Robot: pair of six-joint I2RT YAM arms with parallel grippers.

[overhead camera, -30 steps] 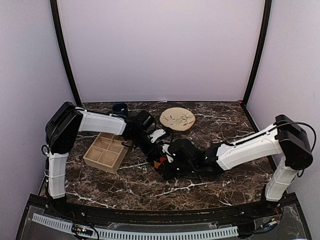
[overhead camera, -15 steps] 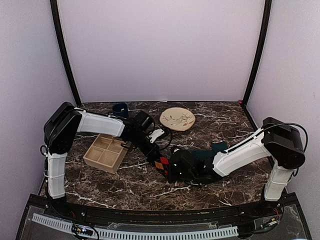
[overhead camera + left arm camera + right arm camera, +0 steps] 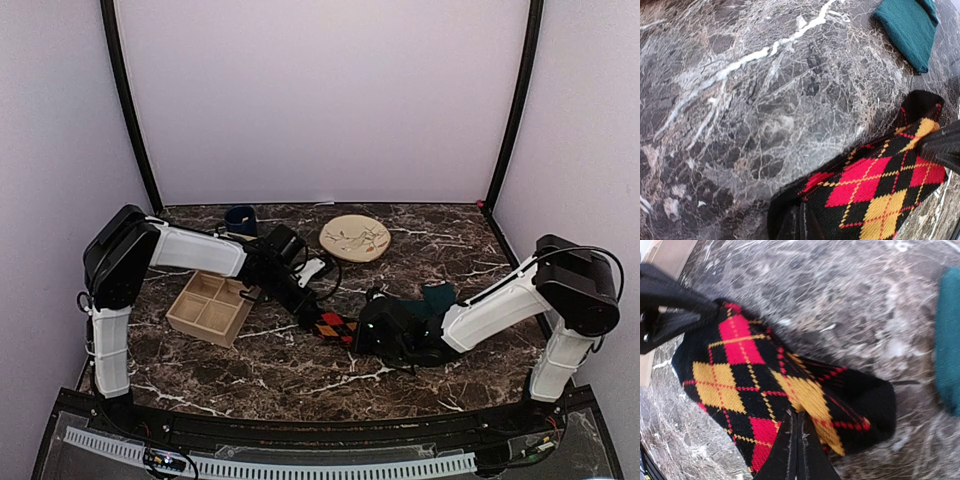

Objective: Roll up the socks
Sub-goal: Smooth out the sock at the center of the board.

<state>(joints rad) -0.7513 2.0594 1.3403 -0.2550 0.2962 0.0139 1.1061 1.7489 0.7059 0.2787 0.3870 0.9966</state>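
Observation:
The black argyle sock (image 3: 335, 327) with red, orange and yellow diamonds lies stretched on the marble table between my two grippers. My left gripper (image 3: 313, 313) is shut on its left end; in the left wrist view the closed tips (image 3: 802, 225) pinch the sock's (image 3: 875, 190) black edge. My right gripper (image 3: 362, 335) is shut on its right part; the closed tips (image 3: 796, 416) bite into the fabric (image 3: 740, 375). The teal-green sock (image 3: 437, 297) lies to the right, behind my right arm. It also shows in the left wrist view (image 3: 910, 27) and the right wrist view (image 3: 949, 340).
A wooden compartment tray (image 3: 213, 305) stands at the left, under my left arm. A dark blue mug (image 3: 240, 217) is at the back left. A round patterned plate (image 3: 355, 237) is at the back middle.
My right gripper has pulled back to the right with the argyle sock, drawing it out flatter between both grippers. The teal sock has come into view behind my right arm.

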